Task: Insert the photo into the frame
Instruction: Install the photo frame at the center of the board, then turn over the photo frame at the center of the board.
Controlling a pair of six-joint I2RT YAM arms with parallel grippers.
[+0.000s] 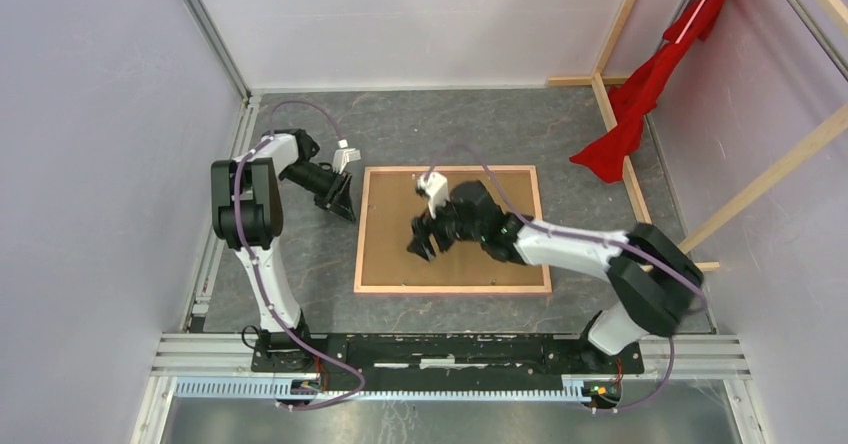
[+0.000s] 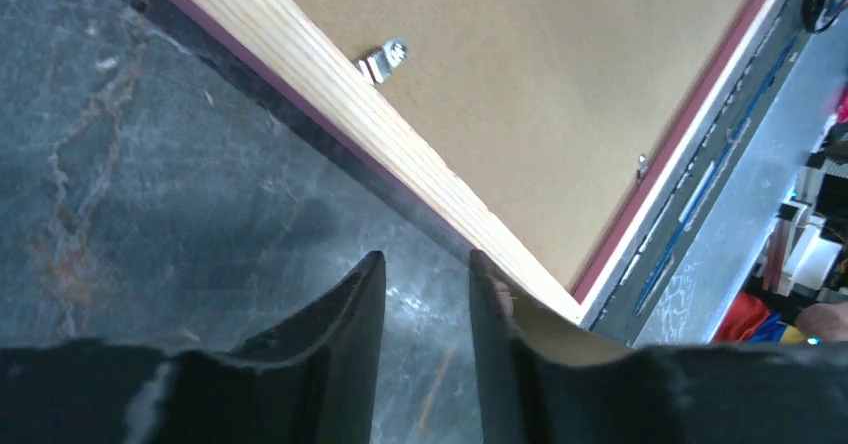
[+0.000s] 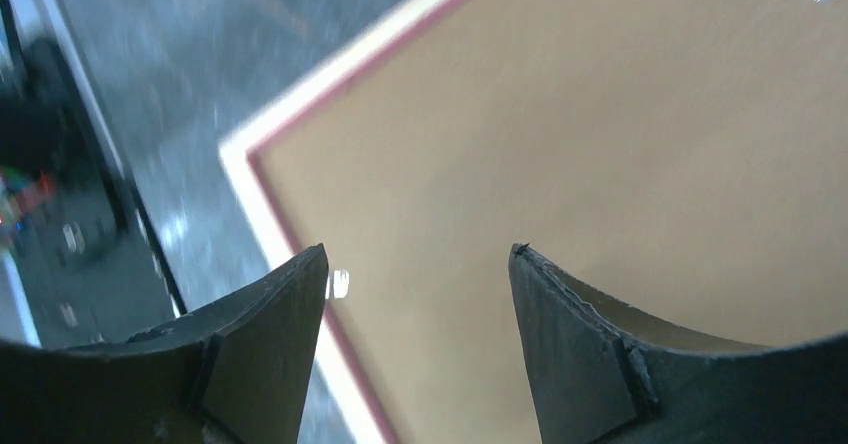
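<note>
Grey stone-patterned surface (image 1: 440, 129) carries frame (image 1: 361, 234), lying flat at centre, face down, pale wood back up, pink showing at edges. Photo (image 1: 400, 249) sits inside frame, brown hardboard back up, print side not visible. Red cloth (image 1: 640, 94) hangs on wooden beams (image 1: 625, 164) at far right. Right tool (image 1: 425, 244) over photo back, fingers spread wide, holding nothing. Left tool (image 1: 345, 209) on surface side of frame's left rail, narrow gap, nothing between fingers; contact with rail cannot be told. Small metal clip (image 2: 385, 60) on rail overlaps hardboard.
</note>
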